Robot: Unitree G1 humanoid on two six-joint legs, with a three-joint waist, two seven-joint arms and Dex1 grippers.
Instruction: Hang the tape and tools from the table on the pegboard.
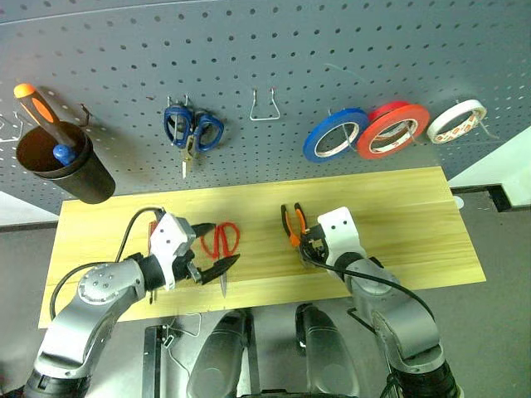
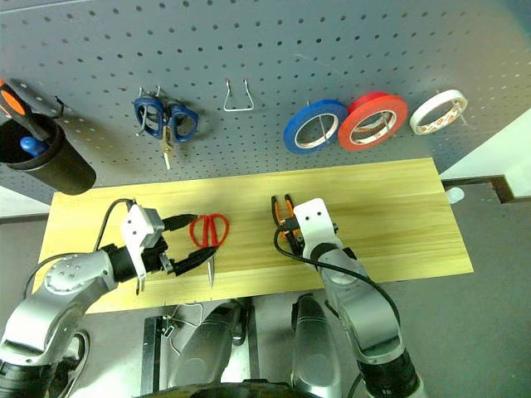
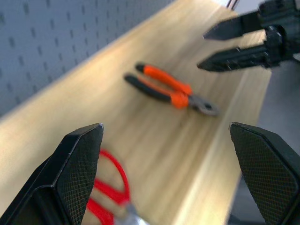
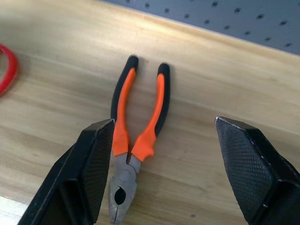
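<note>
- Head views: the long pale yellow wooden surface [image 1: 398,207] stands below the wide dark grey perforated pegboard [image 1: 274,50].
- On the pegboard hang the small white roll of tape [image 1: 457,121], the larger red roll of tape [image 1: 392,130], the larger blue roll of tape [image 1: 336,134], the blue-handled scissors [image 1: 192,131] and an empty bent wire hook [image 1: 265,106]. A dark round cup [image 1: 70,166] at the left end holds the orange-and-black screwdriver [image 1: 43,114].
- The red-handled scissors [image 1: 221,243] lie on the surface, left of centre, blades toward the near edge. The left pincer [image 1: 214,259] is just beside them, jaws spread wide and empty.
- The pliers with orange-and-black handles [image 1: 292,224] lie near the centre, handles toward the pegboard. The right pincer [image 2: 289,229] is over their near end; jaw state is taken from the wrist view.
- Left wrist view: the left pincer's black textured fingers [image 3: 77,178] stand far apart with nothing between them. The red scissor handles appear between them, blurred; the pliers lie farther along the surface, and the right pincer [image 3: 225,47] is beyond them, jaws apart.
- Right wrist view: the right pincer's fingers [image 4: 93,164] stand wide apart on either side of the pliers' head and lower handles. Contact with the pliers cannot be confirmed.
</note>
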